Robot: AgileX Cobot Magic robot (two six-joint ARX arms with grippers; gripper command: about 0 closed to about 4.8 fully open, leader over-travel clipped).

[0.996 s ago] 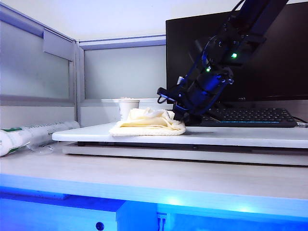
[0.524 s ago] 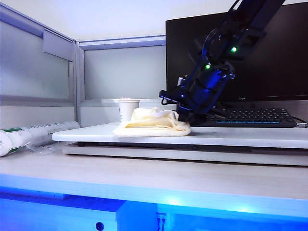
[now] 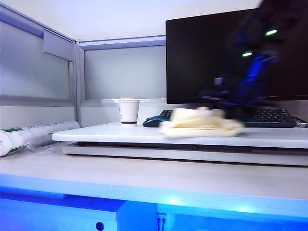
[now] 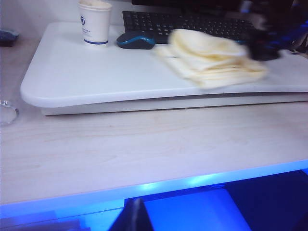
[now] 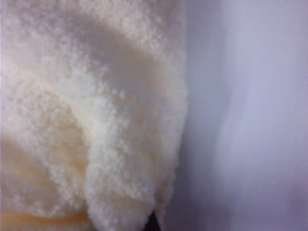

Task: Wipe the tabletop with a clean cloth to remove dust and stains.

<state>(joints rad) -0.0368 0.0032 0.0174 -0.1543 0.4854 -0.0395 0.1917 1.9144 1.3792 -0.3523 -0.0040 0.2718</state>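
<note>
The cloth (image 3: 201, 122) lay bunched in cream layers on the tabletop (image 3: 96, 132), right of the board's middle in the exterior view and just in front of the keyboard (image 3: 269, 117). It was smeared by motion blur there and in the left wrist view, where it (image 4: 211, 57) sat near the board's (image 4: 96, 77) front edge. The right gripper (image 3: 230, 107) was a dark blur at the cloth's right end, under the blurred arm with its two green lights, in front of the monitor (image 3: 202, 53). Its jaws could not be made out in any view, yet they were clenched tight, and cloth was pinched between them. The right wrist view was filled by fuzzy cream pile (image 5: 91, 120) seen very close, with bare white board (image 5: 250, 120) beside it. A blue mouse (image 3: 155, 120) sat on the board just left of the cloth, apart from it, and a paper cup (image 3: 129, 112) stood upright farther left near the board's back edge. The board rested on a pale wood-grain desk (image 3: 144, 180), where a white roll (image 3: 29, 134) with green print lay at the far left. The left gripper's closed fingertips showed at the bottom edge of the left wrist view.
</note>
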